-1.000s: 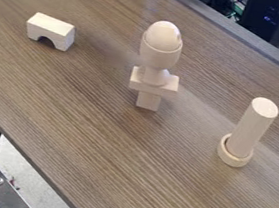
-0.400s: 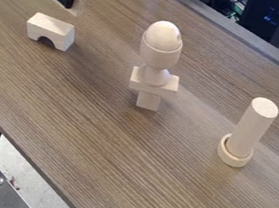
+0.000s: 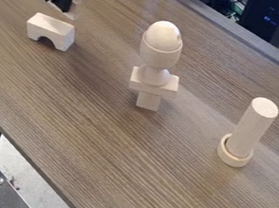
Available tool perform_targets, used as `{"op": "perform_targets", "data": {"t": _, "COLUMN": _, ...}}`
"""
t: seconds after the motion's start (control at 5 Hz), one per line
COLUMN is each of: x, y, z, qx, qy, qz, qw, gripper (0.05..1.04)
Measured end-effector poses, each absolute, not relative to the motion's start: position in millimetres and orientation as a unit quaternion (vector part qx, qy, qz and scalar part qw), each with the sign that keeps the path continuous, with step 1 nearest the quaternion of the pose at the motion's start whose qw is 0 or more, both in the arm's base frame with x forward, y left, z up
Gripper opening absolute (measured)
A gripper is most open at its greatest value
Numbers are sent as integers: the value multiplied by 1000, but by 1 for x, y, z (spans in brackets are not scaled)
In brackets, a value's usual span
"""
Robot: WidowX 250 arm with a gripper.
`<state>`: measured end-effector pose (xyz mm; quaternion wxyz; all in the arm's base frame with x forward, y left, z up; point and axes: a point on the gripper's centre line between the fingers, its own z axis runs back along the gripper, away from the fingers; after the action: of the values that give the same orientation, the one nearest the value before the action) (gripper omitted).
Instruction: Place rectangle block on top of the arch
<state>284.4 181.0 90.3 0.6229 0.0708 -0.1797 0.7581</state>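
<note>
One wooden arch point(image 3: 51, 31), black hand point(image 3: 65, 5) grasping a pale block point(image 3: 74, 10) near it

Brown wood-grain table point(image 3: 156, 180), pale speckled floor point(image 3: 36, 184)

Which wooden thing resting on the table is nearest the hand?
The arch, just below the hand in view; the egg-topped tower and the cylinder in a ring are farther off.

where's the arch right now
In the camera view, the arch stands on the upper left part of the table, left of the egg-topped stack and just below the gripper in the picture.
</note>
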Motion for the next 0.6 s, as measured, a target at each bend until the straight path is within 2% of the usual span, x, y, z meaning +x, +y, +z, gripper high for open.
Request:
{"op": "perform_targets", "data": {"t": 0.2, "x": 283, "y": 185, "z": 86, "qx": 79, "qy": -186, "qz": 777, "qw": 596, "gripper": 269}}
{"op": "perform_targets", "data": {"t": 0.6, "x": 285, "y": 186, "z": 67, "qx": 86, "qy": -163, "qz": 791, "qw": 583, "gripper": 269}}
